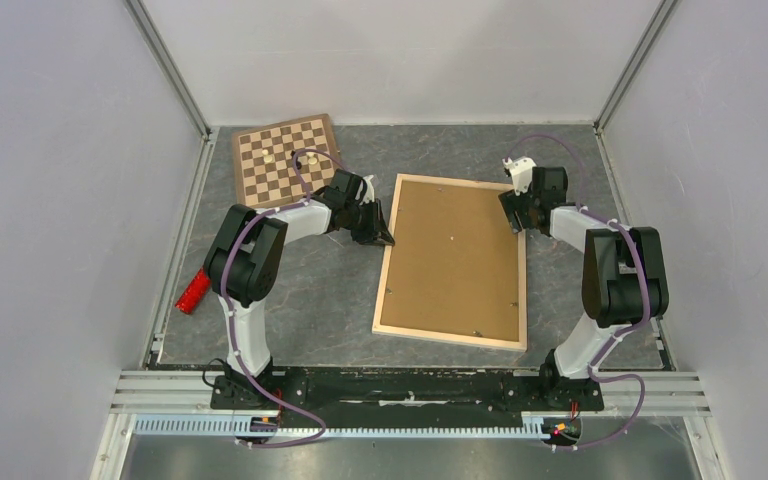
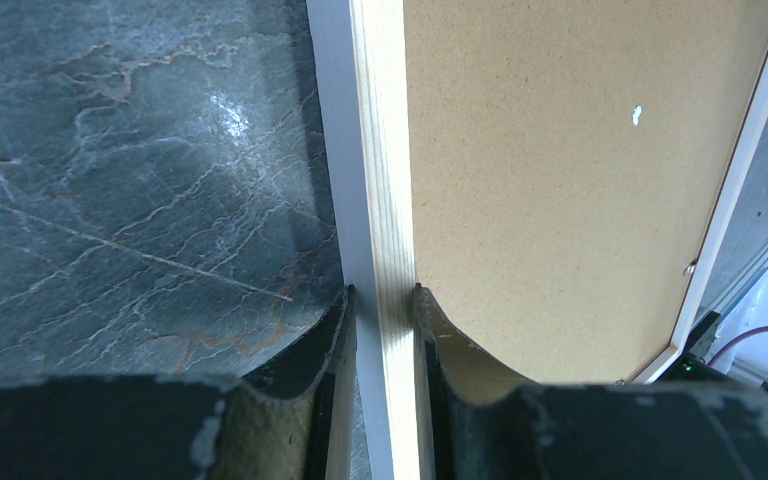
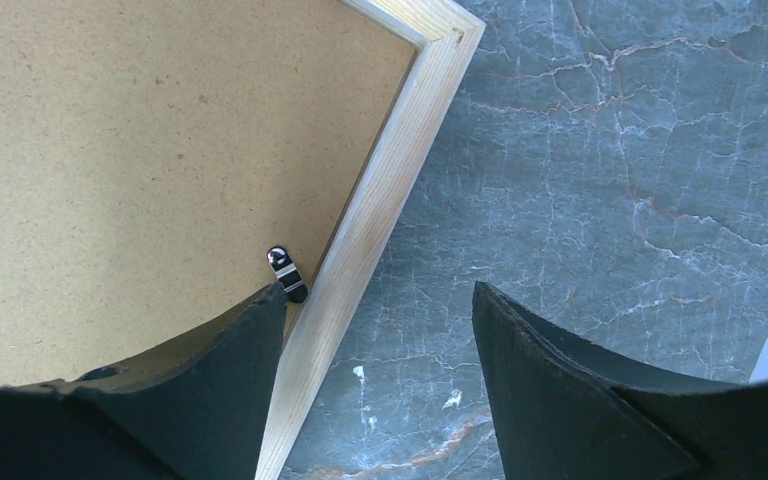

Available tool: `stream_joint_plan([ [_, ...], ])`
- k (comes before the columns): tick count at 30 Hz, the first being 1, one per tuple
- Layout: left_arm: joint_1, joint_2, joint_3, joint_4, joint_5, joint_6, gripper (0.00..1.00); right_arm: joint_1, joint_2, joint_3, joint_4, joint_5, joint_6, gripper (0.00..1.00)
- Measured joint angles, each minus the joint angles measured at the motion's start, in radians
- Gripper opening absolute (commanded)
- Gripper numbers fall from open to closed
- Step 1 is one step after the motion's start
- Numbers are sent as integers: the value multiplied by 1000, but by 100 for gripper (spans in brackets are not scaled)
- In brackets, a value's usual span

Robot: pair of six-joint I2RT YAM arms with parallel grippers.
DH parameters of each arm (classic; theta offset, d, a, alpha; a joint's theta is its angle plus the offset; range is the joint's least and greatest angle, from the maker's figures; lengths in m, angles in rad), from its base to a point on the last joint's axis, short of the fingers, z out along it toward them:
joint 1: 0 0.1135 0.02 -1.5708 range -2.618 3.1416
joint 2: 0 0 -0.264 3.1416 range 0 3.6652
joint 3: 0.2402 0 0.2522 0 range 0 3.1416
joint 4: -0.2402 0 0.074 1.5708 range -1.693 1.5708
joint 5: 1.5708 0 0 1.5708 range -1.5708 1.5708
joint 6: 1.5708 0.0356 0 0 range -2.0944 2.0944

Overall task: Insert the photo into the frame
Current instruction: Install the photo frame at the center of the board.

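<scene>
One grey marbled table [image 1: 310, 300] carries everything. At its middle lies the frame [image 1: 450, 338], face down, its long sides running near to far and its far end tipped slightly right. A brown board [image 1: 455, 255] fills the frame's back, flush inside the wooden bars. A chessboard [image 1: 280, 165] sits at the far left corner, well apart from the frame.

The left gripper [image 1: 380, 235] is at the far part of the frame's left bar. In the wrist view it [image 2: 382, 292] is clamped on that bar [image 2: 385, 150], with one finger [image 2: 300, 360] on the outer white side and the other on the inner side, over the board.

The right gripper [image 1: 520, 215] is above the right bar near the far right corner. Its jaws stand wide apart and hold nothing [image 3: 380, 290]: one finger [image 3: 230, 360] is over the board, the other [image 3: 560, 380] is over bare table, and the bar is between them.

A small red thing [image 1: 193, 291] lies at the table's left edge. A tiny metal clip [image 3: 287, 273] sits on the board just beside the right bar.
</scene>
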Motion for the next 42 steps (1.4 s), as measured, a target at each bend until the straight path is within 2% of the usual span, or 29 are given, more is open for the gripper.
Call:
stream_joint_plan([
  [32,0,0,1,-2,0,0,2,-3,23,26,0,21,2,71],
  [42,0,0,1,-2,0,0,2,-6,12,26,-2,-19,14,71],
])
